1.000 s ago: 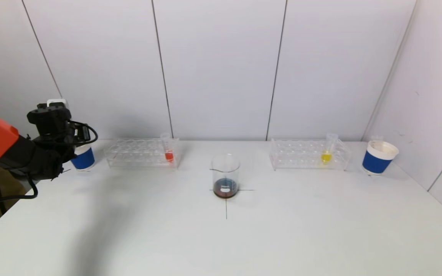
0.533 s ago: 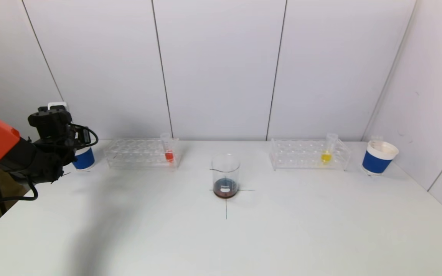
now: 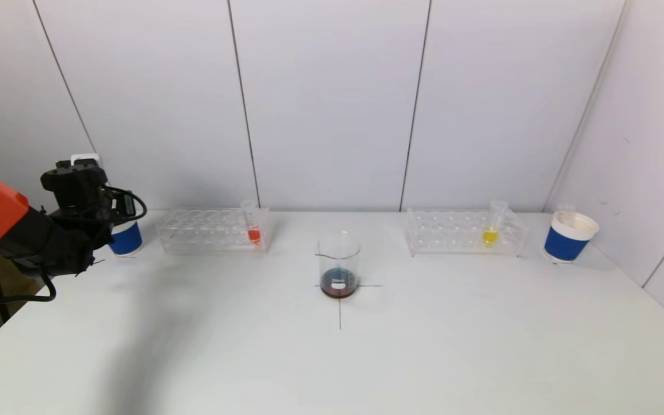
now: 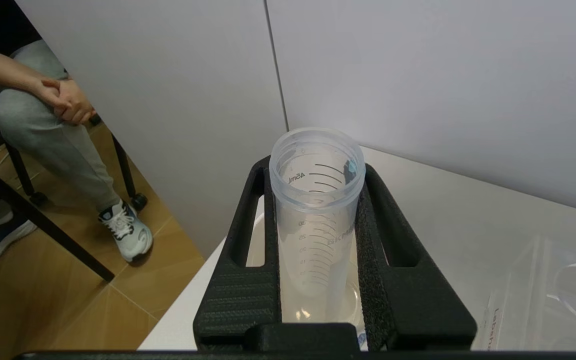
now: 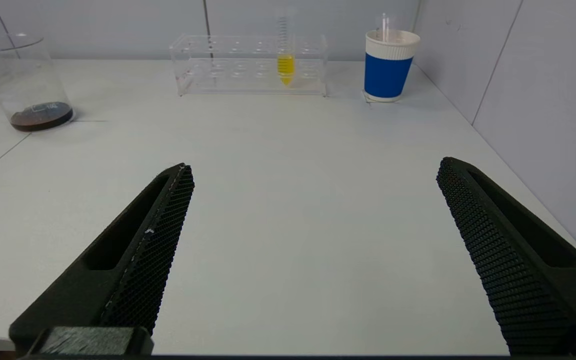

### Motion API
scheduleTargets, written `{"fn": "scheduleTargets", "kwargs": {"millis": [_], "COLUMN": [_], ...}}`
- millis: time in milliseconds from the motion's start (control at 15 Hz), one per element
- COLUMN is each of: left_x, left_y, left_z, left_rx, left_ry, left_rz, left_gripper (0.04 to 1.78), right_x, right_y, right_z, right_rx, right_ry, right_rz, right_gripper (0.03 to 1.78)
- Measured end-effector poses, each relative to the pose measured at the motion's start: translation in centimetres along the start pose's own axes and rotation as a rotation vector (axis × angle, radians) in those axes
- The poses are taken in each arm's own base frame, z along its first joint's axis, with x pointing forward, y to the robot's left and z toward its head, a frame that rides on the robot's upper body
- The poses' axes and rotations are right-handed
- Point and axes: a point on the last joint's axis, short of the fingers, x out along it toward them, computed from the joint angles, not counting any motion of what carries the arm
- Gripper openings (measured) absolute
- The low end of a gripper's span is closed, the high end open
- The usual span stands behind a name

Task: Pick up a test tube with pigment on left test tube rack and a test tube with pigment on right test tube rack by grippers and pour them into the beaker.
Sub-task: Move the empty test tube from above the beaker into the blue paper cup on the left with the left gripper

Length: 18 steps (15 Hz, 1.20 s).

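My left gripper (image 3: pixel 107 210) is at the far left of the table, over a blue paper cup (image 3: pixel 126 239). In the left wrist view it (image 4: pixel 316 167) is shut on an empty clear test tube (image 4: pixel 318 210), held upright with its lower end inside the cup (image 4: pixel 370 300). A tube with red pigment (image 3: pixel 253 230) stands in the left rack (image 3: pixel 205 230). A tube with yellow pigment (image 3: pixel 490 233) stands in the right rack (image 3: pixel 453 233). The beaker (image 3: pixel 339 265) at mid-table holds dark liquid. My right gripper (image 5: pixel 315 170) is open and empty above the near table, outside the head view.
A second blue cup (image 3: pixel 569 236) with a tube in it stands at the far right near the side wall. The right wrist view shows the yellow tube (image 5: pixel 286 65), that cup (image 5: pixel 388 70) and the beaker (image 5: pixel 28 85). A seated person (image 4: pixel 43 110) is off the table's left edge.
My left gripper has sunk slightly over the blue cup, then held still. Nothing else has moved.
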Motion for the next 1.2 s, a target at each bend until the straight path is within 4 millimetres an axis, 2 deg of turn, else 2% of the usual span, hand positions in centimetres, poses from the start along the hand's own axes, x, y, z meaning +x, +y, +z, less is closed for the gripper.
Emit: {"fn": "scheduleTargets", "kwargs": {"millis": [867, 1067, 1200], "left_x": [0.06, 0.08, 0.11], "left_y": [0.11, 0.13, 0.14], "left_z": [0.14, 0.21, 0.18], "left_rx": [-0.016, -0.015, -0.014], "left_ry": [-0.024, -0.030, -0.030], "left_rz": [-0.010, -0.001, 0.001], "left_gripper": [0.45, 0.59, 0.82], "right_x": [0.00, 0.00, 0.00], "right_y": [0.00, 0.00, 0.00], "right_z": [0.00, 0.00, 0.00], "right_rx": [0.000, 0.000, 0.000], "right_ry": [0.000, 0.000, 0.000], "right_rz": [0.000, 0.000, 0.000], "right_gripper": [1.77, 1.77, 1.77]}}
